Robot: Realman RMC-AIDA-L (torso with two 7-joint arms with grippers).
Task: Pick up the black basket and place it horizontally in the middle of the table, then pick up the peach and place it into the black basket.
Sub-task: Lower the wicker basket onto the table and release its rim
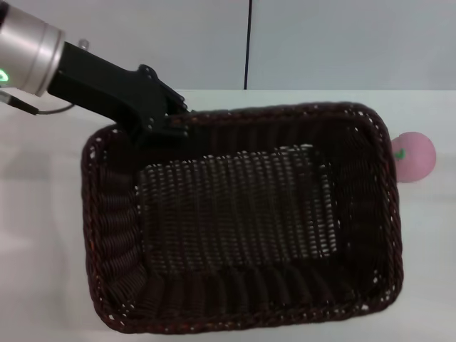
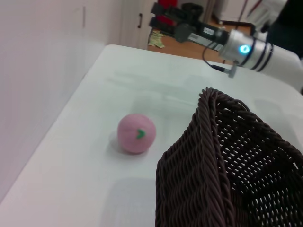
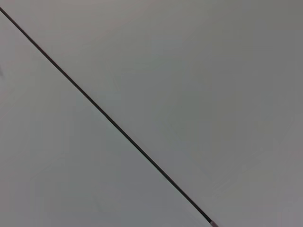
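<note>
The black basket [image 1: 242,214] fills the middle of the head view, its long side running left to right, and looks raised off the white table [image 1: 43,214]. My left gripper [image 1: 173,118] is shut on its far left rim. The left wrist view shows one basket end [image 2: 227,165]. The pink peach [image 1: 413,157] lies on the table just right of the basket's far right corner, apart from it. It also shows in the left wrist view [image 2: 137,134]. My right gripper [image 2: 163,22] is parked far off, above the table's far side, seen only in the left wrist view.
A wall with a dark vertical seam [image 1: 247,43] stands behind the table. The right wrist view shows only a plain grey surface with a dark line [image 3: 109,118]. Bare table [image 2: 71,165] lies around the peach.
</note>
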